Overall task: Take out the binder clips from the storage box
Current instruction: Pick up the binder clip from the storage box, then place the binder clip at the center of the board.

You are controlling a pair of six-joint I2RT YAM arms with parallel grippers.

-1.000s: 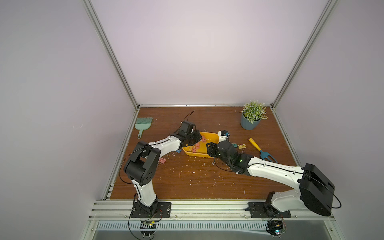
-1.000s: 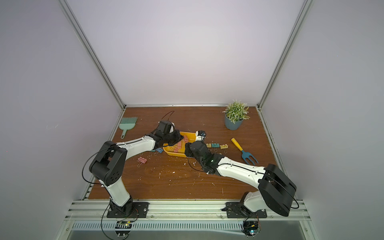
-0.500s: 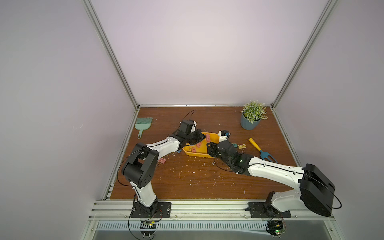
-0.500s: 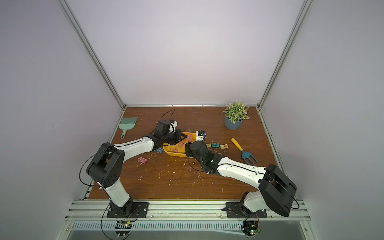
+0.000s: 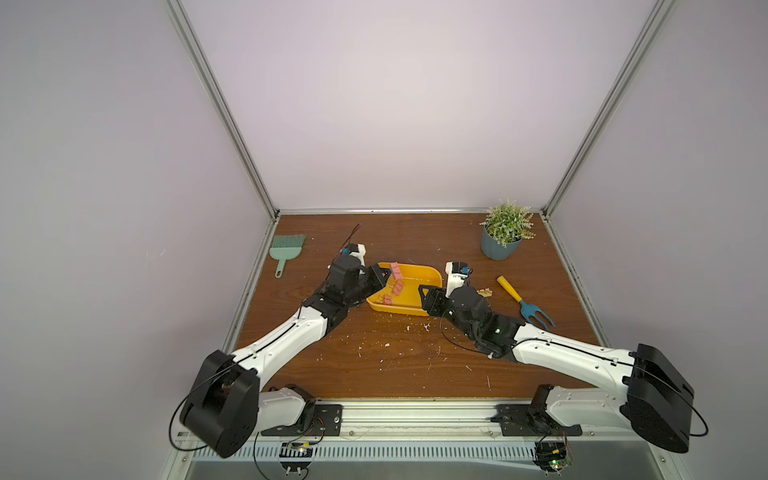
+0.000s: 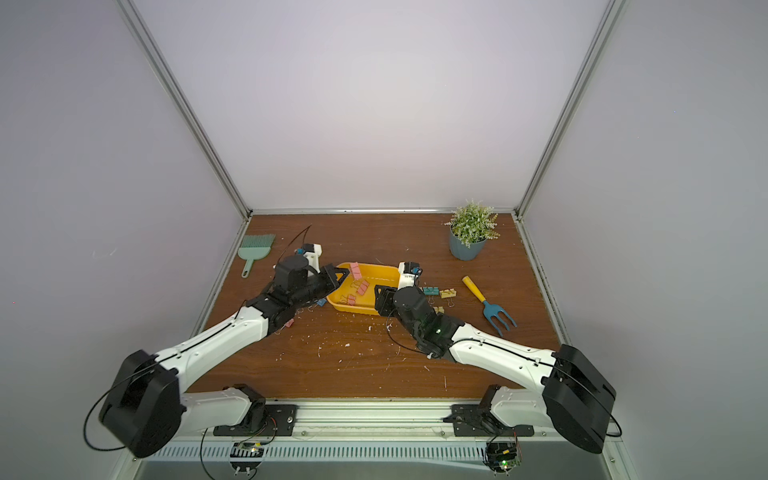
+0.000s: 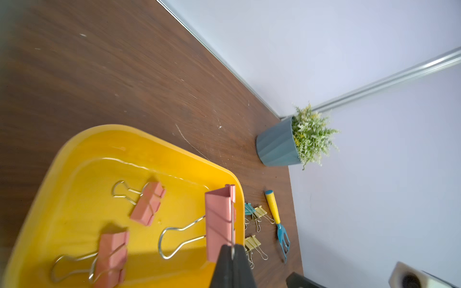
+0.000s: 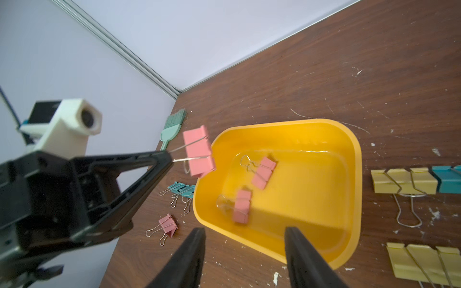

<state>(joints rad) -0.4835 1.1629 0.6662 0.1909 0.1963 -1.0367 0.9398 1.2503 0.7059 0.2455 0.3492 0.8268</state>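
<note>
Pink metal binder clip [image 8: 198, 152], pinched in my left jaws [image 8: 170, 158], hangs over the yellow plastic storage box's [image 8: 274, 124] left rim.

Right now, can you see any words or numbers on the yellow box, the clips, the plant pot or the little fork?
There are none to read.
The storage box, binder clips, plant pot, garden fork and brush are all plain.
Any print on the circuit boards below the arm bases is too small to read.
</note>
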